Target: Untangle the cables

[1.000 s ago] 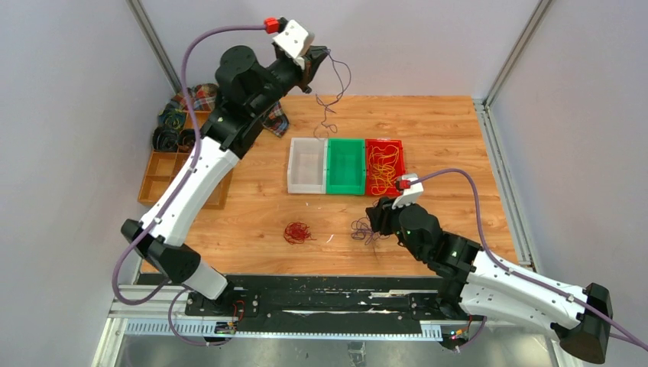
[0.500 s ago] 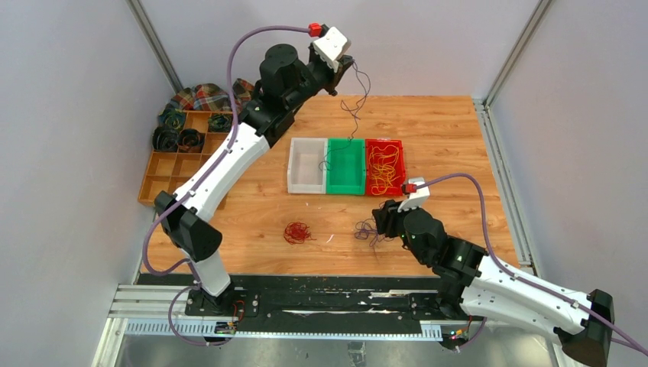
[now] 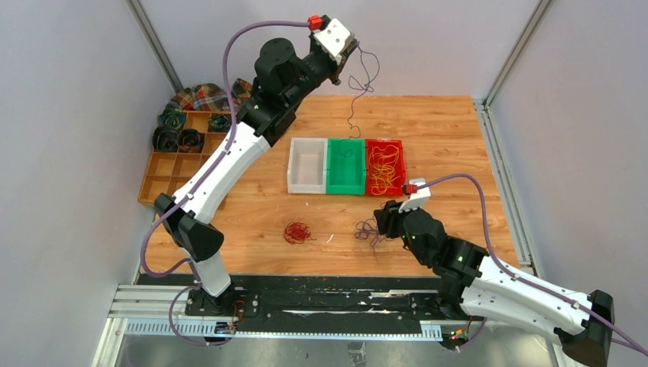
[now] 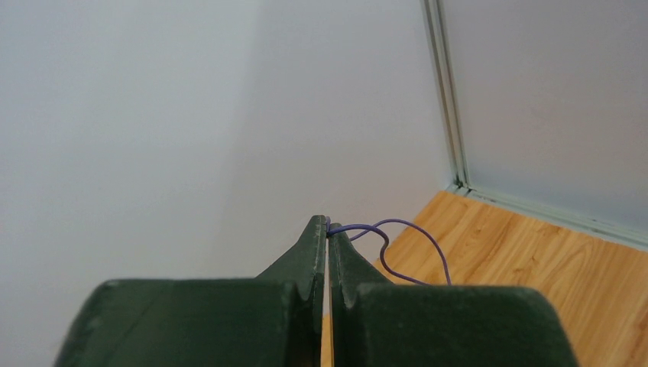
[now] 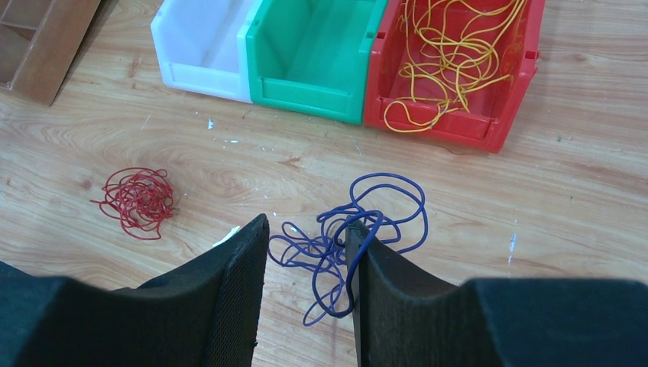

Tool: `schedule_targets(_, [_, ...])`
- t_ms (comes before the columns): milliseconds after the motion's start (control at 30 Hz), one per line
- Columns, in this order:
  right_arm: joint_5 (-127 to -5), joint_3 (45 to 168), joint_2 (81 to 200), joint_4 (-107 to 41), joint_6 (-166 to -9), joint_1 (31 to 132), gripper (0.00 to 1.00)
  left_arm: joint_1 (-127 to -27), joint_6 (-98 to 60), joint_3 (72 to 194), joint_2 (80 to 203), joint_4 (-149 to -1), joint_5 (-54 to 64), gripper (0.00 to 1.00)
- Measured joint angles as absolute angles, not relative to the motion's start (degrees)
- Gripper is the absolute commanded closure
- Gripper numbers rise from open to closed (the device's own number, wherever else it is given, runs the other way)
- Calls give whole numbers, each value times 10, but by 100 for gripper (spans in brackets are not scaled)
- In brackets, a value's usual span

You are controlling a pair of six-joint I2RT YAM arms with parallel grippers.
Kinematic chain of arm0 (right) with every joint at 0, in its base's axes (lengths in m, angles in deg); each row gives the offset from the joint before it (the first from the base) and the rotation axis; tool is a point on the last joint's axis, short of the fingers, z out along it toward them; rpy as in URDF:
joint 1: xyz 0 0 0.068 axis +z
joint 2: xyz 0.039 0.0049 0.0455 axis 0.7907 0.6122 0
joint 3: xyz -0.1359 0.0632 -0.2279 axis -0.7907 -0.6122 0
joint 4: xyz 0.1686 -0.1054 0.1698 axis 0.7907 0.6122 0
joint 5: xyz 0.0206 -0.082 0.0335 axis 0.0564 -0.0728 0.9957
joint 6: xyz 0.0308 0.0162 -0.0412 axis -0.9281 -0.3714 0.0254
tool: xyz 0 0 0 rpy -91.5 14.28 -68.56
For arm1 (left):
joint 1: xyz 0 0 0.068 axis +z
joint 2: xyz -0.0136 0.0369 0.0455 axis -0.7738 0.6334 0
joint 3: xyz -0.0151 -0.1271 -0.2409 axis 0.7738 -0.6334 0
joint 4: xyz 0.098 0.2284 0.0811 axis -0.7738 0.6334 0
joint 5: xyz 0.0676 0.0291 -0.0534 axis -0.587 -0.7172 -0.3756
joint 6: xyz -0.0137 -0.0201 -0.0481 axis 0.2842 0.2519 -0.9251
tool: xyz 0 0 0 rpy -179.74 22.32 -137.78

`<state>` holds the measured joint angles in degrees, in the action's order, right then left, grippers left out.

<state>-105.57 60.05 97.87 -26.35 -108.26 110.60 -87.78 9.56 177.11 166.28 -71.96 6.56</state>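
High above the green plastic bin, our left gripper is pinched tight on one thin dark blue wire strand dangling toward it. Yellow wires already sit in the red plastic bin beside it. A red tangle and a blue tangle lie in front, our right gripper spread astride the blue. The strand's tip reaches into the green bin.

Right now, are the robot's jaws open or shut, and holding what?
Left gripper: shut on a thin blue cable, held high.
Right gripper: open, jaws astride the blue tangle.
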Motion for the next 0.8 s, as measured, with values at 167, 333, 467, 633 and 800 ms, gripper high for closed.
schedule_targets(167, [-1056,594,977,-261,-1083,1106,58,-878,102,1722,1651,-722,63,100])
schedule_targets(333, [-1061,594,966,-258,-1082,1106,58,-880,108,1676,1651,-724,61,100])
schedule_targets(467, [-1069,590,955,-258,-1082,1106,58,-882,115,1614,1645,-725,51,100])
schedule_targets(633, [-1071,584,952,-255,-1082,1106,58,-890,133,1536,1635,-711,37,100])
schedule_targets(800, [-1073,583,950,-254,-1083,1106,58,-896,138,1524,1635,-668,30,100])
